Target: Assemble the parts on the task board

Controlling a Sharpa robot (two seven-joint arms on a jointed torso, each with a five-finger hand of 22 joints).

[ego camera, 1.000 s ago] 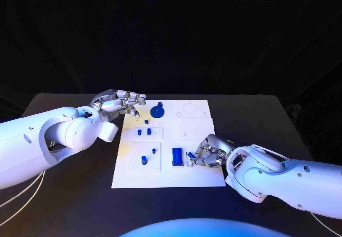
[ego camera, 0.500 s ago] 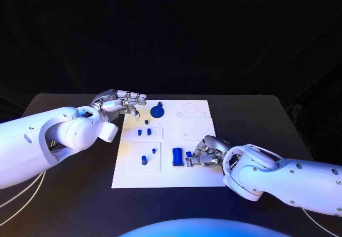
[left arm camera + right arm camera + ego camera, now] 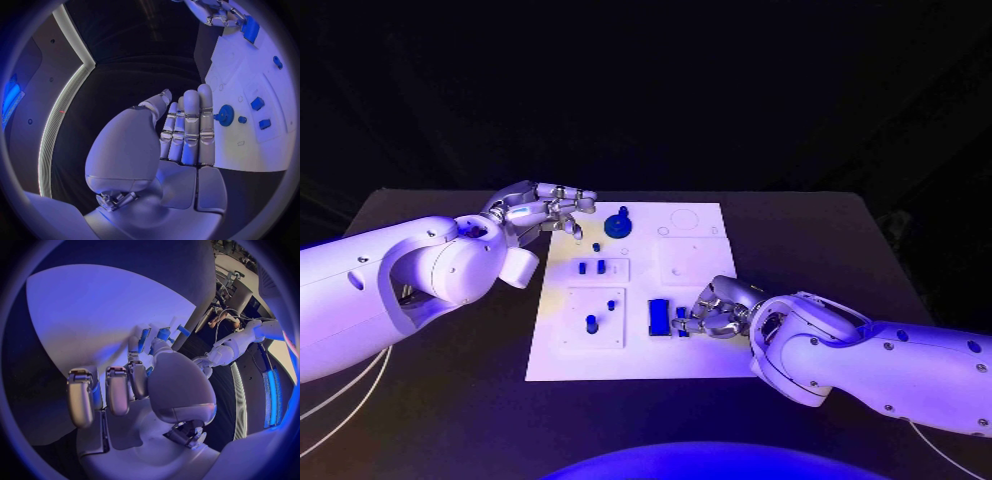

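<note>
The black table carries the flat white task board at its centre. The left hand hovers at the board's far left corner, fingers loosely curled and apart, nothing in them. The right hand sits low on the board's near right part, fingers closed around a small blue piece, just beside the upright blue rectangular block. A round blue gear-like part stands near the left hand. Two small blue pegs stand mid-board, and two blue round pegs nearer.
</note>
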